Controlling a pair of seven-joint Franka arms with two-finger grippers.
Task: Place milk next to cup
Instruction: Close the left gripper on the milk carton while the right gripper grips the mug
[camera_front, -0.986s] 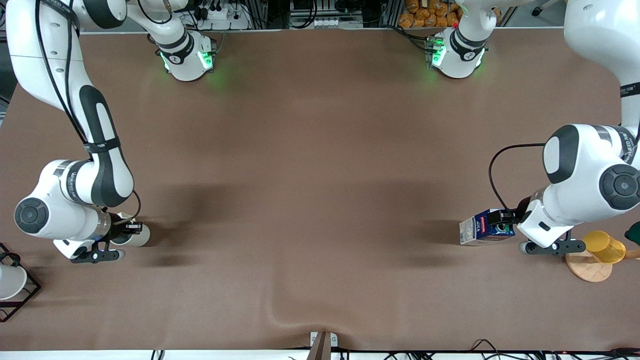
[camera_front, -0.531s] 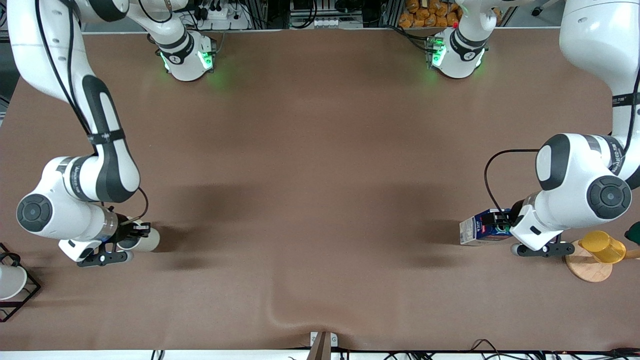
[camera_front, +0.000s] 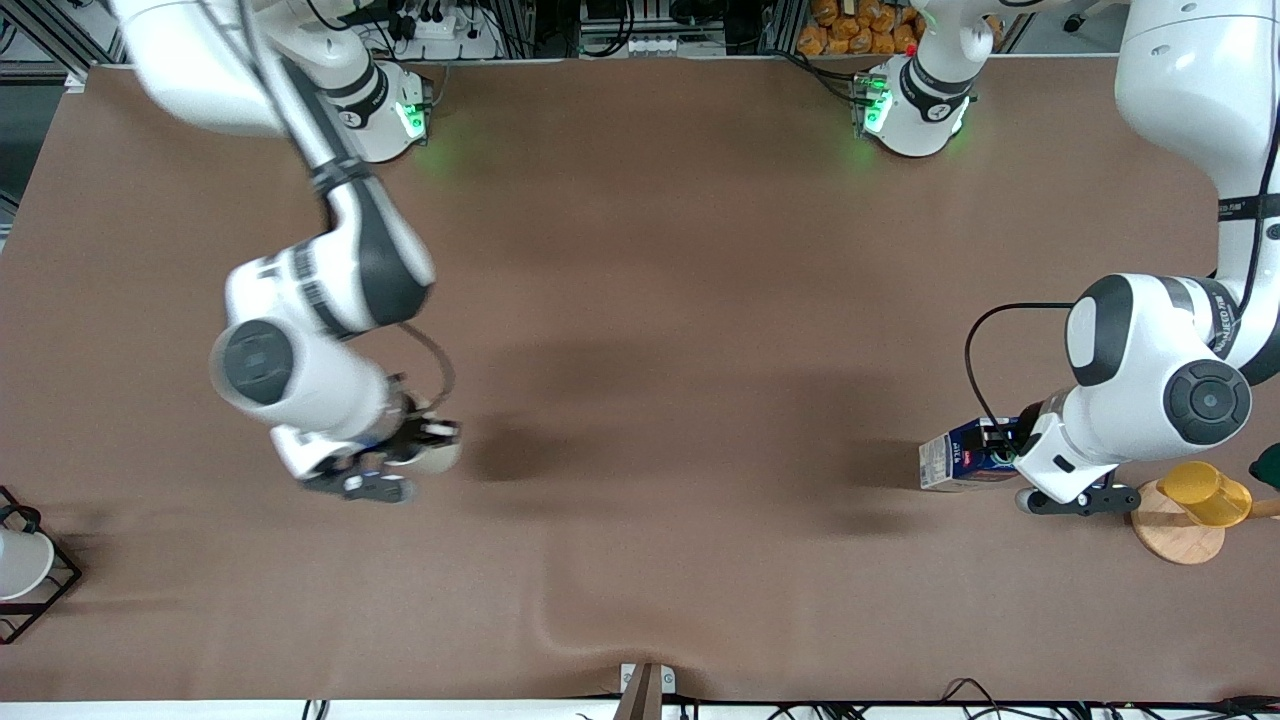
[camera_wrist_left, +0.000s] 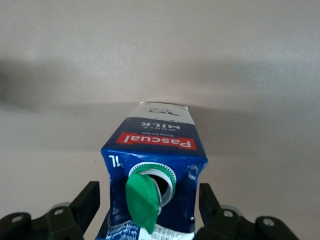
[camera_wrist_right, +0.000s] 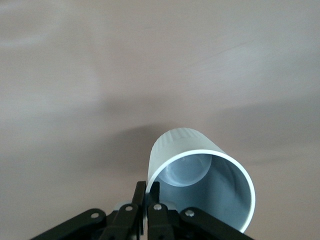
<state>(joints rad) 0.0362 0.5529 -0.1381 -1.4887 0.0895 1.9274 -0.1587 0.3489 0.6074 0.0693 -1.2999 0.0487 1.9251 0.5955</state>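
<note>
milk (camera_wrist_left: 155, 165) standing on surface (camera_front: 640, 300) at left arm's end | left claw (camera_wrist_left: 150, 200) straddling it, released | light, crushable: gripping flat sides | right claw (camera_wrist_right: 147, 192) pinching cup (camera_wrist_right: 200, 175) wall, probably airborne

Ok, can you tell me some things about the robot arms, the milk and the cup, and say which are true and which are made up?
1. The right gripper pinches the cup's rim. True.
2. The milk's cap is screwed on tight. False: the green cap hangs open beside the spout.
3. The milk and the cup stand side by side. False: the milk is at the left arm's end of the table, the cup far off toward the right arm's end.
4. The left gripper has a finger on each side of the milk. True.
5. A yellow cup sits on a round wooden stand near the milk. True.
6. The cup is full of milk. False: it is empty inside.
</note>
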